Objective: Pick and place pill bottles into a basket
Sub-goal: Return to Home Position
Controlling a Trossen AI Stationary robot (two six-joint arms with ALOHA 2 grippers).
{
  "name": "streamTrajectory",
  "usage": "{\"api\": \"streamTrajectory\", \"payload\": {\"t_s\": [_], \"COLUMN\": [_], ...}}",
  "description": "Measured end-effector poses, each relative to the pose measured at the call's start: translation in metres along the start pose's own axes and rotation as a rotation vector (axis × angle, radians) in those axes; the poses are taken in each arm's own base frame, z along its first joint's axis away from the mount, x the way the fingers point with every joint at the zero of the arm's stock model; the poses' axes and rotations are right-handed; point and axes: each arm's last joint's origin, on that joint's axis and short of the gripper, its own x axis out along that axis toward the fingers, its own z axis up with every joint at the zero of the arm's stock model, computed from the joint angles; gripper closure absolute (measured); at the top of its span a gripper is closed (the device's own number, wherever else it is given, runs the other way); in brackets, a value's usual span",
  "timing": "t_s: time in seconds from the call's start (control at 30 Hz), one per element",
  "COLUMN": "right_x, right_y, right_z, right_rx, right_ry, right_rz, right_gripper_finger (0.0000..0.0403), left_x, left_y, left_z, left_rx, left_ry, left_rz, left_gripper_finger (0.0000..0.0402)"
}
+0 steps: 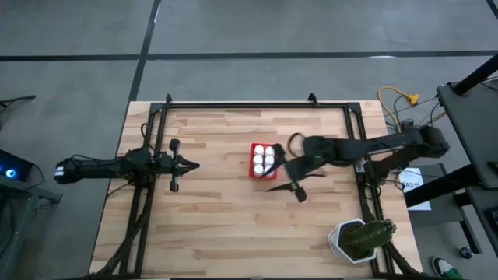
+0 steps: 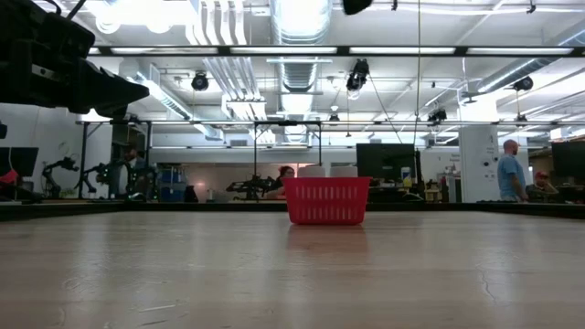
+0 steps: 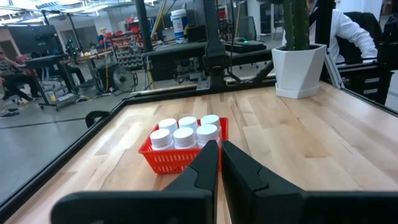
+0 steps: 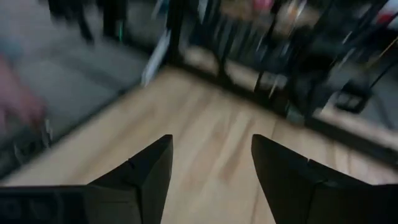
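All six pill bottles (image 3: 185, 135) stand upright, caps up, two by three in the red basket (image 1: 252, 161) near the middle of the surface (image 1: 218, 225). I see none outside it, so I judge the placing done, with only tucking my arms away left. The basket's long axis runs crosswise to the line between my arms; my right claw (image 1: 286, 189) hangs wide and empty just beside its right side, and my left claw (image 1: 191, 165) waits well off to its left, pinched narrow on nothing.
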Motion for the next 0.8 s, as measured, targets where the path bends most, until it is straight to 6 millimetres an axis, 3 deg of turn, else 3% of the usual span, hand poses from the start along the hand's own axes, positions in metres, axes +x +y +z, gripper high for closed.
{"api": "streamTrajectory", "payload": {"t_s": [0.3,0.8], "right_x": [-0.066,-0.134], "right_y": [0.024,0.042], "right_z": [-0.027,-0.063], "right_rx": [0.046,0.027], "right_ry": [-0.399,-0.550], "right_rz": [-0.153,-0.346], "right_gripper_finger": [0.0196,0.0196], "left_x": [0.000,0.000], "left_y": [0.000,0.000], "left_z": [0.000,0.000], "left_rx": [0.000,0.000], "left_ry": [0.000,0.000], "left_rz": [0.000,0.000], "left_gripper_finger": [0.0400,0.0400]}}
